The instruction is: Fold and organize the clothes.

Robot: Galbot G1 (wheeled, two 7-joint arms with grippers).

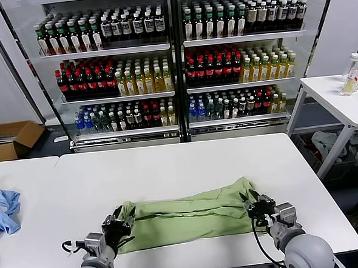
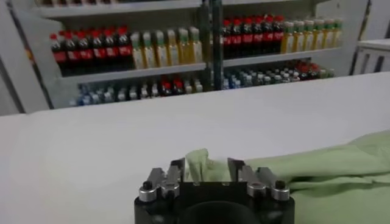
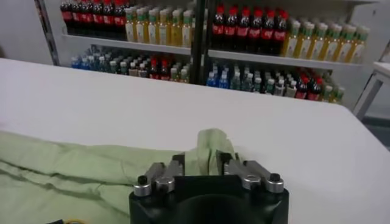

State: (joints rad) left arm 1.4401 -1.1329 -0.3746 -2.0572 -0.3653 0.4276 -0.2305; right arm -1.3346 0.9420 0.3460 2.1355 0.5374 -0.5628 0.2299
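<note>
Green polo shirt lying folded lengthwise across the white worktop, left gripper and right gripper at its two ends with fingers apart around raised cloth: risk of snagging fabric on withdrawal, undoing the fold

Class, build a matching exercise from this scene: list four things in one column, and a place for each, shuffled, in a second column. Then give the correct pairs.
Things:
1. green shirt
2. blue garment
3. cardboard box
4. left claw

Places:
A. on the floor, far left
B. at the shirt's left end
C. spread across the white table's near side
D. at the left edge of the head view

Pairs: 1-C, 2-D, 3-A, 4-B
</note>
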